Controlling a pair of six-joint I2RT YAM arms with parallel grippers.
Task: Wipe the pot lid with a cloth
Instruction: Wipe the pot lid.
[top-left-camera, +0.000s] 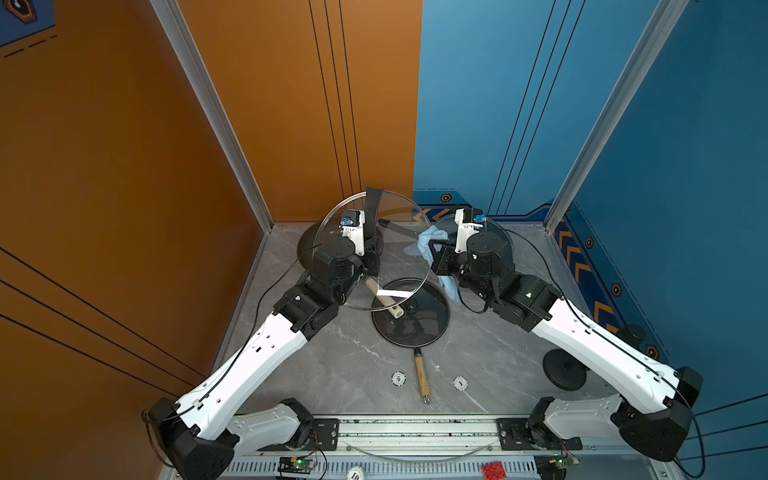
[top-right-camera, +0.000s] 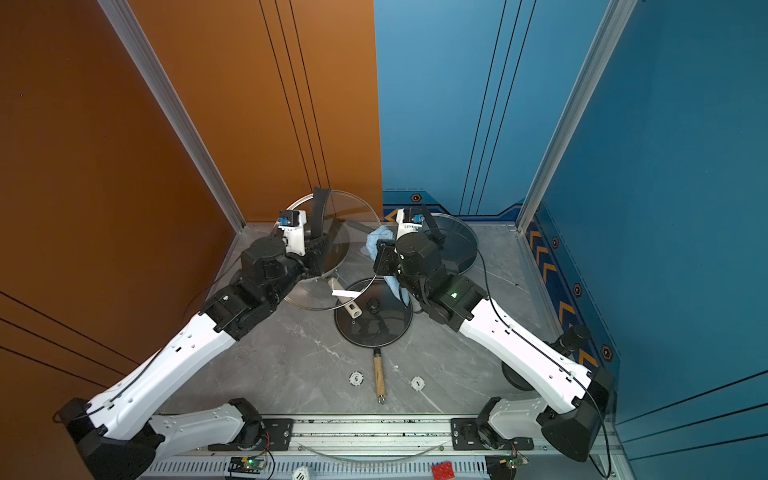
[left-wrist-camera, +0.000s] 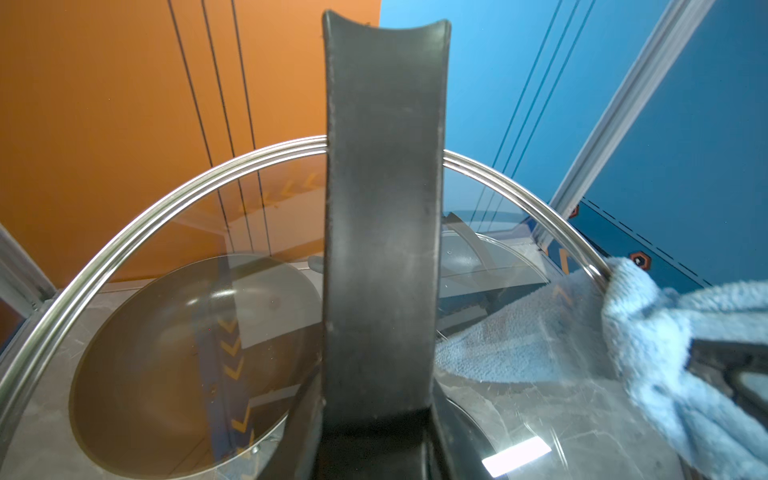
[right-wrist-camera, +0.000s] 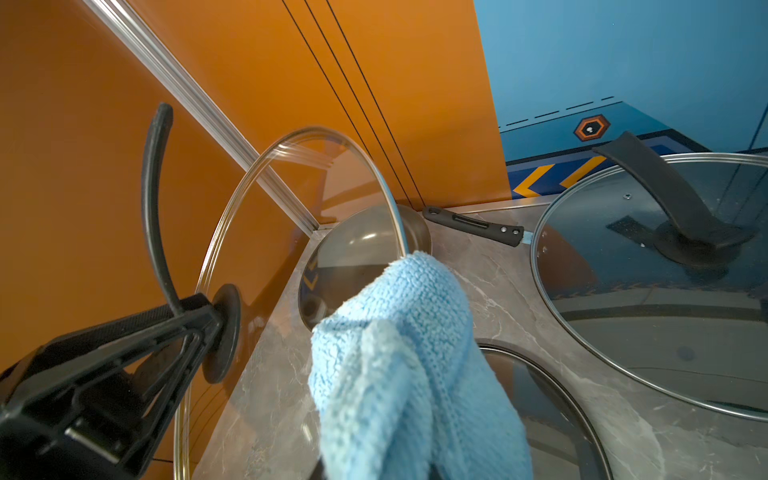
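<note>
Grey marble table (top-left-camera: 332, 365), orange wall (top-left-camera: 124, 166), blue wall (top-left-camera: 498, 104) behind. Left gripper (right-wrist-camera: 195, 320) pinching the handle (left-wrist-camera: 382, 208) of the glass lid (left-wrist-camera: 208, 249), tilted above the table. Right gripper (top-left-camera: 433, 254) squeezing the blue cloth (right-wrist-camera: 395, 353) against the lid's rim.

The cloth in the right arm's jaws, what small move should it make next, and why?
Probably sweep the cloth from the rim inward across the glass of the raised lid. The cloth sits right at the lid's rim, and the left gripper holds the lid tilted up by its handle, so it should stand firm against a wipe.
</note>
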